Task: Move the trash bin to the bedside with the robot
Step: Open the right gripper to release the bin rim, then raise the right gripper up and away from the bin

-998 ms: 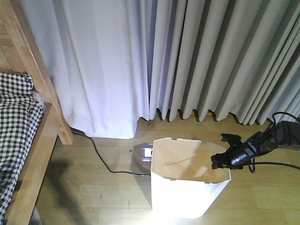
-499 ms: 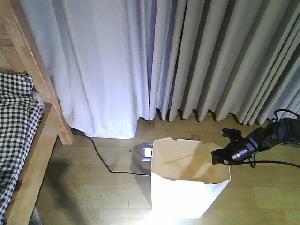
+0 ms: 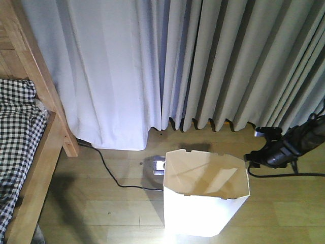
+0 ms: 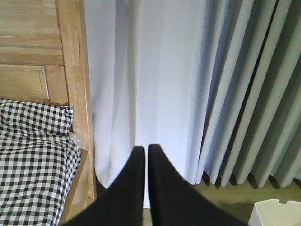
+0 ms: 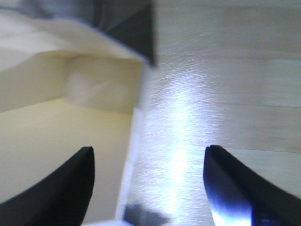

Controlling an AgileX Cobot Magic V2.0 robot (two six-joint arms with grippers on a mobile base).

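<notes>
The white trash bin (image 3: 203, 203) stands upright on the wooden floor, its cream inside showing. The bed (image 3: 48, 109), with a light wooden frame and checked bedding (image 3: 15, 127), is at the left, a stretch of floor away from the bin. My right gripper (image 3: 257, 145) is open just right of the bin's rim and does not touch it. In the right wrist view the bin's wall (image 5: 56, 127) lies below the spread right gripper (image 5: 149, 149). My left gripper (image 4: 143, 149) is shut and empty, facing the curtain beside the bed post (image 4: 75, 94). A corner of the bin (image 4: 277, 213) shows at bottom right.
Long grey-white curtains (image 3: 203, 61) hang to the floor behind the bin. A black cable (image 3: 109, 173) runs across the floor from the bed post to a small grey device (image 3: 156, 165) behind the bin. Another cable (image 3: 299, 175) hangs from the right arm.
My right gripper has left the bin's right rim, pulled back to the right and stayed open. The bin has stayed where it was.
</notes>
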